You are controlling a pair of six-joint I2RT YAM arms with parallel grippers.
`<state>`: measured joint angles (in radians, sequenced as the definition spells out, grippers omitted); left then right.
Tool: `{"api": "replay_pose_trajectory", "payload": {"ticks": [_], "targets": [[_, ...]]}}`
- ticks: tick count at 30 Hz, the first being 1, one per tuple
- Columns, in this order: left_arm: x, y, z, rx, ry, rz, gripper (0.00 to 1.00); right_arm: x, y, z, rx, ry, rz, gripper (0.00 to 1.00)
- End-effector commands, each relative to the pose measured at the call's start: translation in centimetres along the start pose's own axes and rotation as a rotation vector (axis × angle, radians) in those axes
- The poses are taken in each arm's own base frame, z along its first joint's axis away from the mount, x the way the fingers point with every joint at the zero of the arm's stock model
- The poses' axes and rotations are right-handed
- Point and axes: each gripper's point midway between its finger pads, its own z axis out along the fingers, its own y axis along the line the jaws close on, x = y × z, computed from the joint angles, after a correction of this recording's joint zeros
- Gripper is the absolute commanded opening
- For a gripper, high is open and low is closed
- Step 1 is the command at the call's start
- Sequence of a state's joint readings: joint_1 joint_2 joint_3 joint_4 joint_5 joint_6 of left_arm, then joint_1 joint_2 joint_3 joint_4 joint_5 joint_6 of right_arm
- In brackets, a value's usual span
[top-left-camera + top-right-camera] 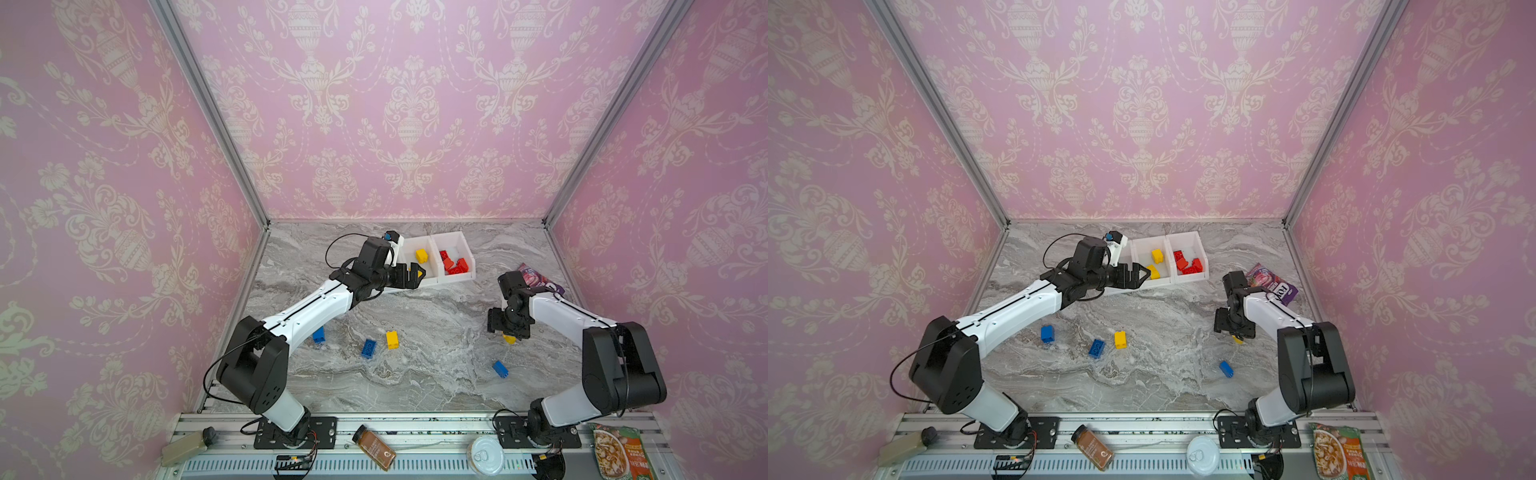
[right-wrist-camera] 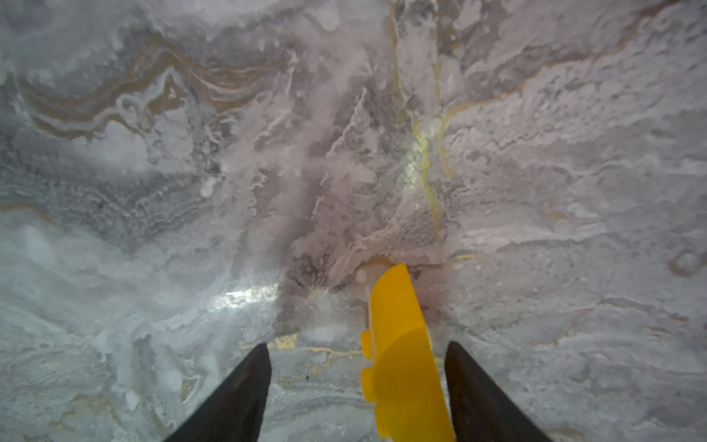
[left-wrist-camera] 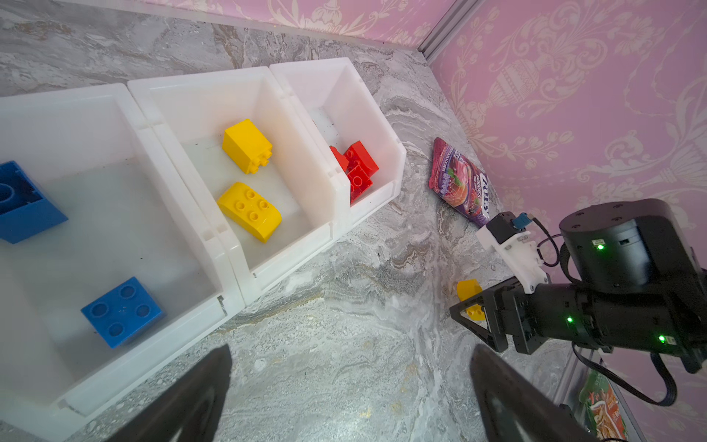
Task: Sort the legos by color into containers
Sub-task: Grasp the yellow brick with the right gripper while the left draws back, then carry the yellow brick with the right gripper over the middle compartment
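Right jaws: nearest the right wrist camera, they stood partway open on either side of a yellow lego (image 2: 401,344). There was a clear gap on its studded side, and the other jaw was just beside its smooth face. Nothing was clamped yet.
Yellow lego: it lay on its side on the table (image 1: 415,386), well apart from the containers (image 3: 290,254), out in front of their red end.
Containers: three white bins stood joined in a row. One end bin held two blue bricks (image 3: 122,312), the middle bin two yellow bricks (image 3: 250,210), and the other end bin a heap of red bricks (image 3: 357,168).
Left jaws: wide and empty, they hovered just in front of the containers' low front walls, near the middle bin.
Loose legos: three blue legos (image 1: 368,348) and another yellow one (image 1: 392,339) lay on the table, well in front of the containers.
Step in hand: it appeared to be the right arm's (image 1: 557,316) pick of the yellow lego, with the grasp about to be made.
Next move: it would likely call for pressing both jaws squarely against the brick's flat sides, lifting it clear, then carrying it to the middle container. The left arm (image 1: 316,303) sat at that bin's front, so it probably had to give way first.
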<state>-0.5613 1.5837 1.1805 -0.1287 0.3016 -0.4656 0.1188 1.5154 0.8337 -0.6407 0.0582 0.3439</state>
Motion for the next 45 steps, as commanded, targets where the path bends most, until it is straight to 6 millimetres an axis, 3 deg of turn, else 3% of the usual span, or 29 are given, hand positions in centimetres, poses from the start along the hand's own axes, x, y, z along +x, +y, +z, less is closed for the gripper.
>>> {"api": "replay_pose_trajectory", "payload": {"ticks": [1, 13, 23, 30, 37, 45], "targets": [[-0.3, 0.1, -0.9, -0.005, -0.019, -0.010, 0.99, 0.6, -0.9, -0.2, 0.052, 0.005, -0.003, 0.65], [-0.1, 0.7, -1.8, -0.015, -0.030, -0.024, 0.99, -0.1, -2.2, -0.3, 0.144, -0.004, -0.021, 0.44], [0.1, 1.3, -2.6, -0.024, -0.036, -0.033, 0.99, -0.2, -1.6, -0.3, 0.130, -0.008, -0.027, 0.26], [0.6, 2.2, -3.5, -0.044, -0.039, -0.050, 0.99, -0.7, -0.5, -1.5, 0.109, -0.035, -0.044, 0.21], [1.3, 3.4, -4.9, -0.075, -0.049, -0.070, 0.99, -2.3, 3.1, -5.0, 0.036, -0.110, -0.091, 0.20], [2.8, 5.3, -6.3, -0.124, -0.040, -0.091, 0.99, -5.9, 11.4, -10.0, -0.133, -0.232, -0.183, 0.20]]}}
